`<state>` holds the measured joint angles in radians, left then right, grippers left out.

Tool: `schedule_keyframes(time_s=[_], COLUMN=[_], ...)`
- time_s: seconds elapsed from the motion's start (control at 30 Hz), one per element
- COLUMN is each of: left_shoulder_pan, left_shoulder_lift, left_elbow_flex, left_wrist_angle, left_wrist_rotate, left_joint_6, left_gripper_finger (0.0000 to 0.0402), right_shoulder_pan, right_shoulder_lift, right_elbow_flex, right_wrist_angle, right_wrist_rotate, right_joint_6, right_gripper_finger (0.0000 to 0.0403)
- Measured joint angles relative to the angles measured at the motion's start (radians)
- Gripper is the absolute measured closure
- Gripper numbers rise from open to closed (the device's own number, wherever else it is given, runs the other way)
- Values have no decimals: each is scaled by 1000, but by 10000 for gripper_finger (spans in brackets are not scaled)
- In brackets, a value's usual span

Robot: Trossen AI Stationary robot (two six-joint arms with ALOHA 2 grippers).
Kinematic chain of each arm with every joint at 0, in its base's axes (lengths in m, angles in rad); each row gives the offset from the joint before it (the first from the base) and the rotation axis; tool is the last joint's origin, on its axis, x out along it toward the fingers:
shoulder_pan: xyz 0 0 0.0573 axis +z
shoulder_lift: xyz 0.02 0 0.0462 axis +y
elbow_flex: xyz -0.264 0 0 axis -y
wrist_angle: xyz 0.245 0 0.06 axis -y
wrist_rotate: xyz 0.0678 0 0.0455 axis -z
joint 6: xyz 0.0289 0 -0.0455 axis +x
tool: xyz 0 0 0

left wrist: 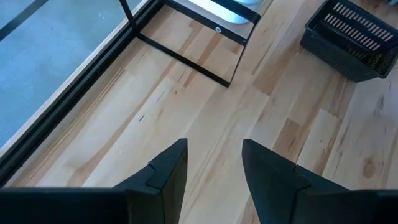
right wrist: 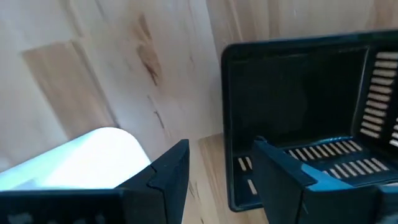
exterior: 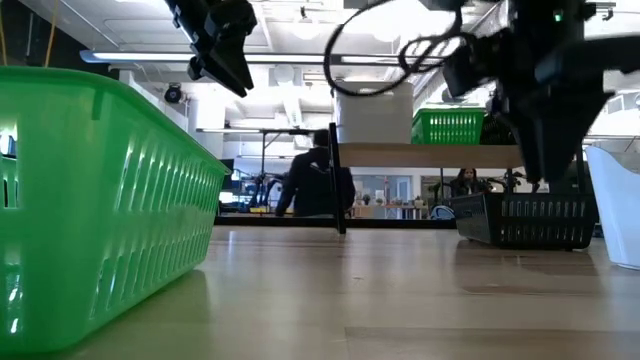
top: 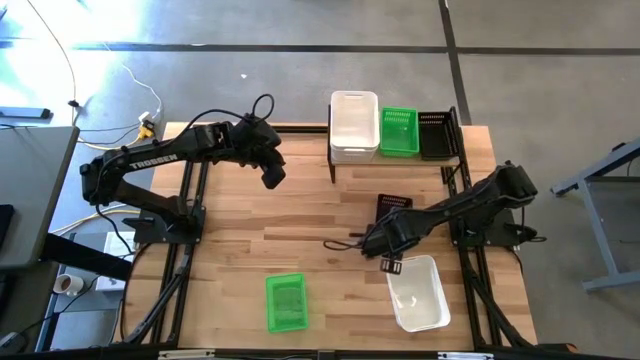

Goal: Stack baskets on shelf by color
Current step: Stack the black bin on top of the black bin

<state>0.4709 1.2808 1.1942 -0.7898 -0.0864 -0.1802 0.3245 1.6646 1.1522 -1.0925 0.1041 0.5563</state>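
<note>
Right claw (right wrist: 214, 168) open over empty black basket (right wrist: 298, 106) on table.

We take this for a robotics lab or workshop in an open industrial hall. Two dark arms, the left one (top: 150, 165) lettered with its maker's name and the right one (top: 470, 200) opposite, are bolted on black frames at either end of a light-wood bench (top: 300, 220). Around it we see a bare grey concrete floor (top: 250, 70) crossed by dark tape lines, with loose white cables (top: 130, 80) trailing to a plug strip, and a roll of tape (top: 67, 284) on a side surface. Looking level across the bench, we find bright ceiling strip lights (exterior: 290, 58), exposed ducting, further work desks, and a person (exterior: 315, 180) seated with their back to us.
</note>
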Motion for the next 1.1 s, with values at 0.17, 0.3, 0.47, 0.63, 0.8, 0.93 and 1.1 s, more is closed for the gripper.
schedule_keyframes(time_s=[0.17, 0.3, 0.47, 0.63, 0.8, 0.93, 1.1], left_shoulder_pan=[0, 0, 0, 0, 0, 0, 0], left_shoulder_lift=[0, 0, 0, 0, 0, 0, 0], left_elbow_flex=[0, 0, 0, 0, 0, 0, 0], left_wrist_angle=[0, 0, 0, 0, 0, 0, 1], left_wrist_rotate=[-1, -3, -3, -3, -3, -3, -3], left_joint_6=[0, -1, -2, -2, 0, 0, 0], left_gripper_finger=[259, 259, 259, 259, 259, 259, 259], right_shoulder_pan=[-23, -59, -96, -111, -92, -71, -51], right_shoulder_lift=[0, 0, 0, -3, -43, -127, -258], right_elbow_flex=[-67, -109, -121, -120, -120, -120, -120], right_wrist_angle=[67, 136, 156, 186, 192, 203, 227], right_wrist_rotate=[-3, -44, -77, -136, -149, -138, -112], right_joint_6=[20, 29, 28, 20, 69, 141, 227], right_gripper_finger=[248, 254, 310, 393, 394, 398, 401])
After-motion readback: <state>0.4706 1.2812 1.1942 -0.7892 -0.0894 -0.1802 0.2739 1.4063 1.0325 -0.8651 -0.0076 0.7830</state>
